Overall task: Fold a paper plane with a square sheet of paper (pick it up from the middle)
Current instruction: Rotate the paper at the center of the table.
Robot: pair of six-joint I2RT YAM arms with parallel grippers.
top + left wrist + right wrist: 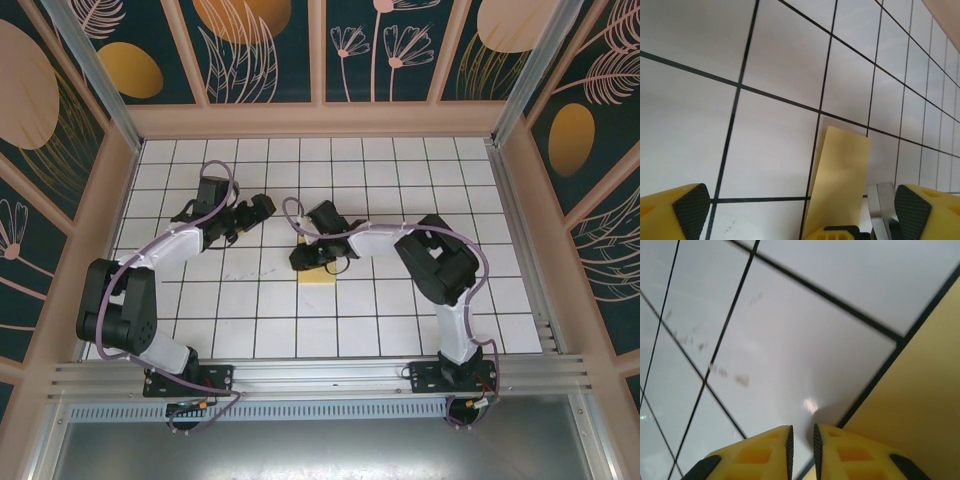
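ROOM: open white tiled table (400,330) on every side of both grippers, 3 walls (320,118) well apart | PAPER: square sheet of paper (318,278) flat, edge beside right gripper (802,440) fingertips, to their right; ahead of left gripper (258,210) | LEFT: jaws wide, empty | RIGHT: jaws almost together, thin slit, nothing seen inside

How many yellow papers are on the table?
1. The yellow paper lies near the middle of the tiled table, partly under the right gripper. Another piece could be hidden beneath it.
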